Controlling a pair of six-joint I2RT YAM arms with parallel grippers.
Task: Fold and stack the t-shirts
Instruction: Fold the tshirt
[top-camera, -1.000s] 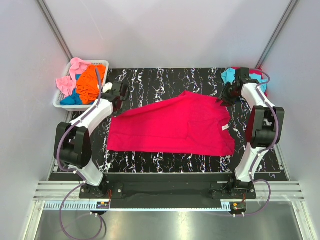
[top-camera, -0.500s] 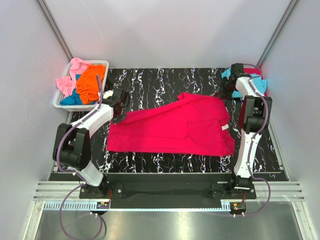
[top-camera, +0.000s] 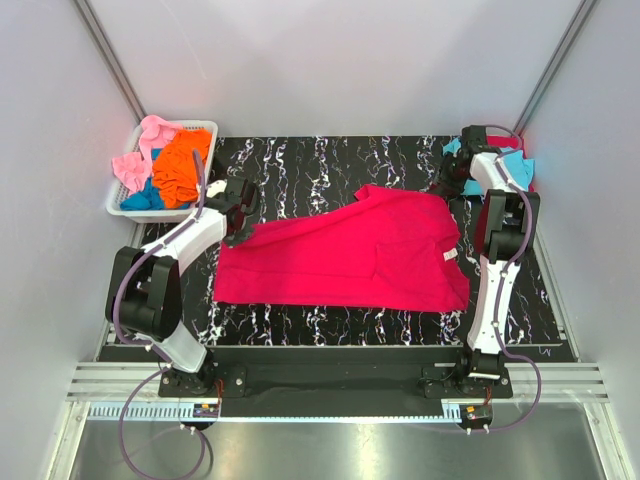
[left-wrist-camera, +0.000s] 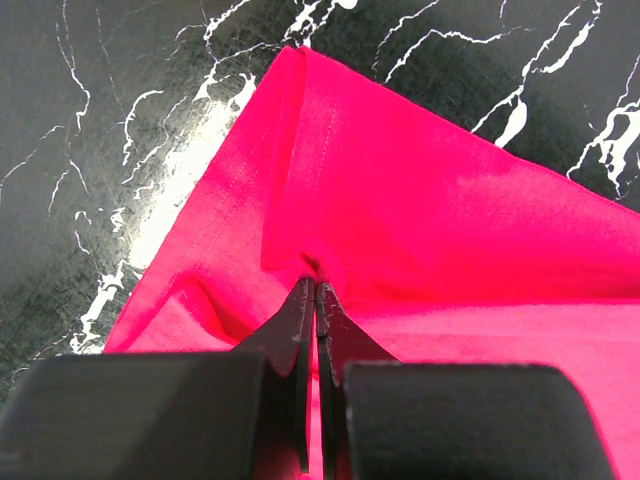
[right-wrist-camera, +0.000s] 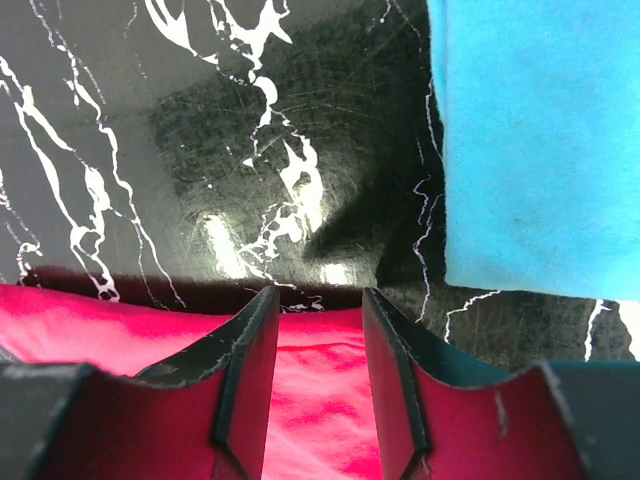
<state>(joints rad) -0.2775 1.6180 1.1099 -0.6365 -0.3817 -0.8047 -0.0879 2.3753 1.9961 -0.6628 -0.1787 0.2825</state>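
Observation:
A large crimson-red t-shirt (top-camera: 350, 255) lies spread over the middle of the black marbled table. My left gripper (top-camera: 243, 216) is at its far left corner, shut on a pinch of the red cloth (left-wrist-camera: 315, 287), which puckers at the tips. At the shirt's far right edge my right gripper (top-camera: 451, 188) stands open, its fingers (right-wrist-camera: 248, 340) apart over red cloth (right-wrist-camera: 320, 380) without clamping it. A cyan t-shirt (right-wrist-camera: 530, 150) lies flat just beyond the right gripper, at the back right corner (top-camera: 522, 170). Orange (top-camera: 180, 165), pink (top-camera: 150, 135) and blue (top-camera: 145, 198) t-shirts are bunched in the basket.
The white slotted basket (top-camera: 118, 212) stands off the table's back left corner, next to the left arm. Grey walls with slanted metal struts close in the back and sides. Bare marbled table (top-camera: 320, 160) shows behind the red shirt and along its near edge (top-camera: 330, 325).
The right arm has swung upright toward the back right corner and its jaws have widened a little. The left gripper has shifted slightly nearer, drawing the shirt's left corner inward.

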